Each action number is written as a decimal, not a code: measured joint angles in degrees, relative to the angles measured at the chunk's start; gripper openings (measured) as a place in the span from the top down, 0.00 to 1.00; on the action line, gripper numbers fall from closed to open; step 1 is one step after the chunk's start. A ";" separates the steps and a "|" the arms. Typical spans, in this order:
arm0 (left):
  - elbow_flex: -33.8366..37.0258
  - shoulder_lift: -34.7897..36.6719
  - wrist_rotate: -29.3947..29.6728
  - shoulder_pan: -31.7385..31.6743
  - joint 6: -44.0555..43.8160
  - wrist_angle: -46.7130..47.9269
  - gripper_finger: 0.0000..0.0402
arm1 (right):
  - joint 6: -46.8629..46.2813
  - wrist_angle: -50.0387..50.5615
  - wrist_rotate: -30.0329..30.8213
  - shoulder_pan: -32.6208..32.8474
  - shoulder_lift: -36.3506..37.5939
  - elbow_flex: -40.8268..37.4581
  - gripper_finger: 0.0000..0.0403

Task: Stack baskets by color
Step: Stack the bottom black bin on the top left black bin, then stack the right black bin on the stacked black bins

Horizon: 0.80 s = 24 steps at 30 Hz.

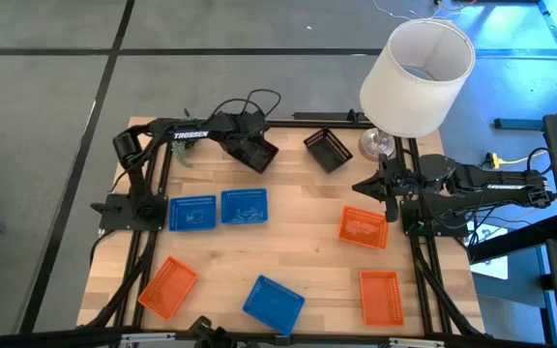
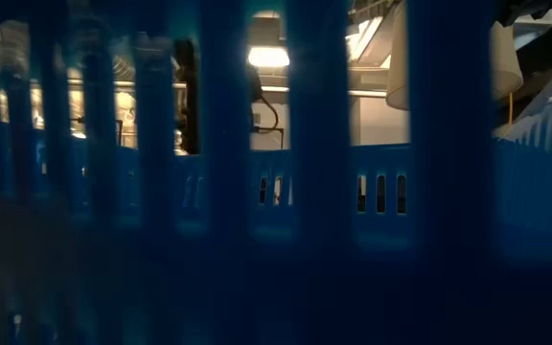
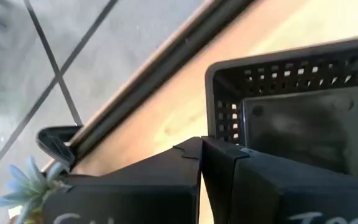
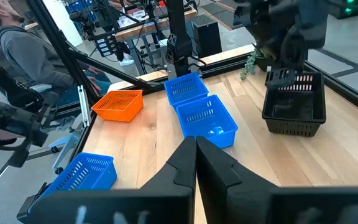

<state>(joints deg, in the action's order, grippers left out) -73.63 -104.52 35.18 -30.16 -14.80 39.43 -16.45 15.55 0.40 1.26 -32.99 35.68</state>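
High view: the wooden surface [image 1: 298,208] carries the white lampshade [image 1: 418,77] at its far right corner. Blue, orange and black baskets lie scattered, unstacked. The left hand [image 1: 254,147] grips a black basket [image 1: 256,155] near the far edge. The right hand [image 1: 364,186], clenched empty, hovers beside an orange basket [image 1: 364,228].

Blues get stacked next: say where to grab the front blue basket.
Take the blue basket by the middle of a long wall, from straight above, one finger inside. It appears to sit mouth-up with thin lattice walls and lies askew, so turn the wrist to match.
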 joint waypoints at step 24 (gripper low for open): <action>-4.95 15.66 -3.27 6.58 -2.62 9.49 1.00 | -3.67 11.15 14.71 -0.02 -6.03 10.16 0.99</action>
<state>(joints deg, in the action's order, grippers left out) -78.57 -88.85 31.91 -23.57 -17.42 48.93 -20.11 26.70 15.11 1.23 -39.03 45.84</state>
